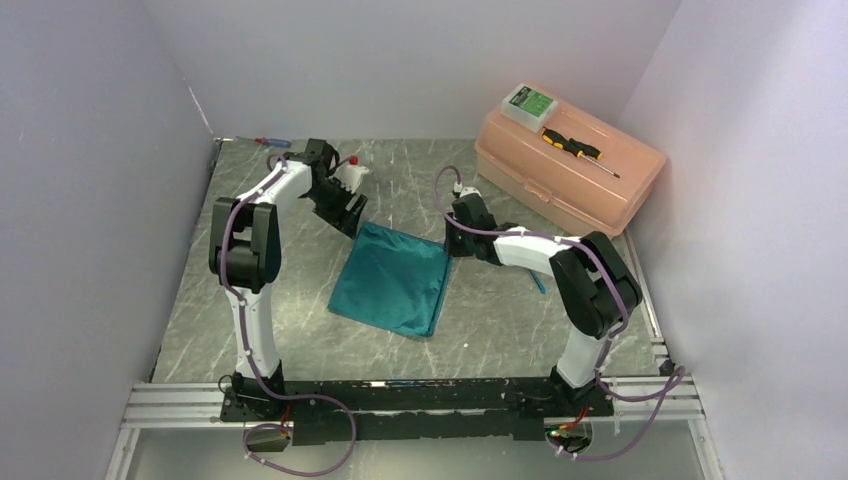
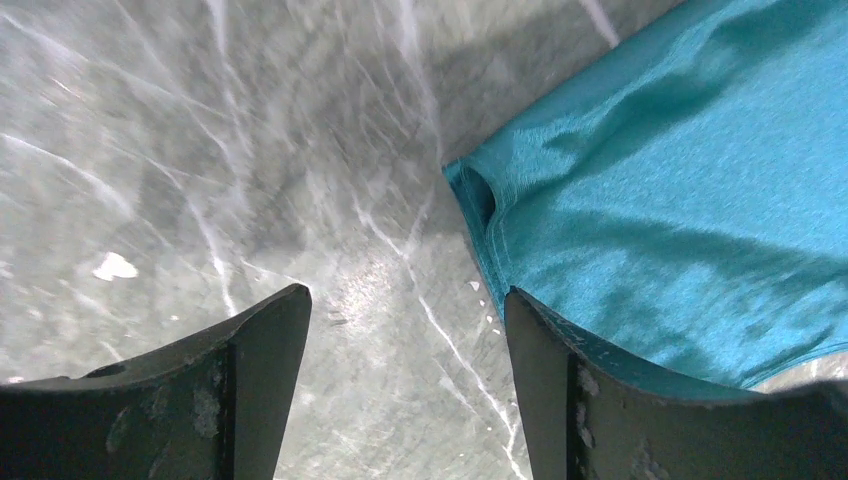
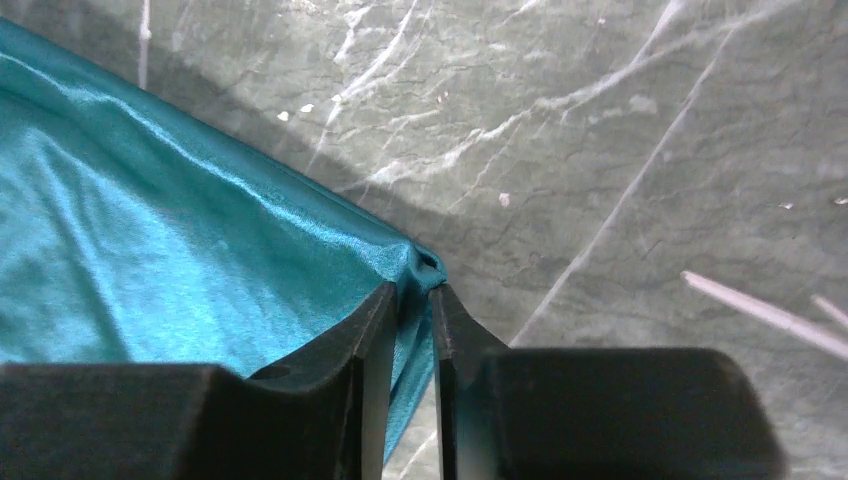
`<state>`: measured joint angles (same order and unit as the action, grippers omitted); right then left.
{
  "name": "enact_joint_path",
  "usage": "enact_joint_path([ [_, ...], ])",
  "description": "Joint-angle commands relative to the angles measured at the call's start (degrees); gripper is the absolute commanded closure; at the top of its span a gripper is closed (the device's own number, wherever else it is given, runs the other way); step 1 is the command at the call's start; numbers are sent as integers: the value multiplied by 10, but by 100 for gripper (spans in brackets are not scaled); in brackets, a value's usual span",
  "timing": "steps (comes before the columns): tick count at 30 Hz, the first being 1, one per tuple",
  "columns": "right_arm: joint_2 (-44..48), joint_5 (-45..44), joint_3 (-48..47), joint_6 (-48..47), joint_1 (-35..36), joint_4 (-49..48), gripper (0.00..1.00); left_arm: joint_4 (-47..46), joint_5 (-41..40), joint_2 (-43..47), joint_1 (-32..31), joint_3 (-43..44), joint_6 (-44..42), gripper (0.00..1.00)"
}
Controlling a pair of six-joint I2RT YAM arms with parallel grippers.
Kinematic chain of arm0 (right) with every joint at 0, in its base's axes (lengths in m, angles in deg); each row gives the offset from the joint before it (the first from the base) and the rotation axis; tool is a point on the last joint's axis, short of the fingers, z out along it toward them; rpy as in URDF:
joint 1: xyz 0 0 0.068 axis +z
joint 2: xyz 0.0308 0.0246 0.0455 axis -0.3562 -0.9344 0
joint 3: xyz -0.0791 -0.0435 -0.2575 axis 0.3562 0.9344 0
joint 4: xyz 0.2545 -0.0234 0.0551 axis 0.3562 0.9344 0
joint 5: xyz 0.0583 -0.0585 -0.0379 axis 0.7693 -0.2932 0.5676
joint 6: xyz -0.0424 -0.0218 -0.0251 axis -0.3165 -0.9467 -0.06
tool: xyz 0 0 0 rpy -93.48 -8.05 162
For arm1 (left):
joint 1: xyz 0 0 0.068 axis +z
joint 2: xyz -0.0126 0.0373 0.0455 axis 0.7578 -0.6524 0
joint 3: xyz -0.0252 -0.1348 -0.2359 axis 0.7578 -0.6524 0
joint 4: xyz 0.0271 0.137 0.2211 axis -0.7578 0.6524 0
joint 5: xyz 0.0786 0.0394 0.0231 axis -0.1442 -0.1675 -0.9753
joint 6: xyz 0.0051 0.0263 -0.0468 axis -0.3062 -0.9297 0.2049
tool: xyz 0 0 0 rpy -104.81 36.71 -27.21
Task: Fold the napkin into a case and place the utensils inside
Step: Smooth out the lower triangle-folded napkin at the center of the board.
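The teal napkin [image 1: 392, 280] lies folded into a flat four-sided shape in the middle of the table. My left gripper [image 1: 345, 210] hovers open at its far left corner. In the left wrist view the napkin [image 2: 680, 200] lies to the right, partly behind the right finger, and only bare table shows between the spread fingers of the gripper [image 2: 405, 295]. My right gripper [image 1: 455, 245] sits at the far right corner. In the right wrist view its jaws [image 3: 413, 288] stand a narrow slit apart with the puckered corner of the napkin [image 3: 150, 270] between them. Two white sticks [image 3: 760, 312] lie right of it. A thin blue utensil [image 1: 538, 283] lies under the right arm.
A pink toolbox [image 1: 565, 170] stands at the back right, carrying a yellow-and-black screwdriver [image 1: 575, 148] and a small green-and-white box [image 1: 530, 103]. A red-and-blue screwdriver [image 1: 270, 142] lies at the back left edge. White walls close in three sides.
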<state>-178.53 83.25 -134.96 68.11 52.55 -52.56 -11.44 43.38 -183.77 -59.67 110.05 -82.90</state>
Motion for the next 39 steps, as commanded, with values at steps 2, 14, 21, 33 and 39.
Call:
enact_joint_path([
  [2,-2,-31,-22,-16,-3,20,57,12,44,15,-8,62,19,23],
  [14,112,-33,-7,41,14,2,70,-5,43,-43,-23,93,26,23],
  [21,47,69,-2,90,46,-80,96,-41,27,-52,-25,83,30,23],
  [33,-26,79,48,115,10,-139,100,-92,7,-65,-24,61,50,23],
  [39,-43,81,59,114,5,-143,100,-113,-33,-82,-26,55,65,23],
])
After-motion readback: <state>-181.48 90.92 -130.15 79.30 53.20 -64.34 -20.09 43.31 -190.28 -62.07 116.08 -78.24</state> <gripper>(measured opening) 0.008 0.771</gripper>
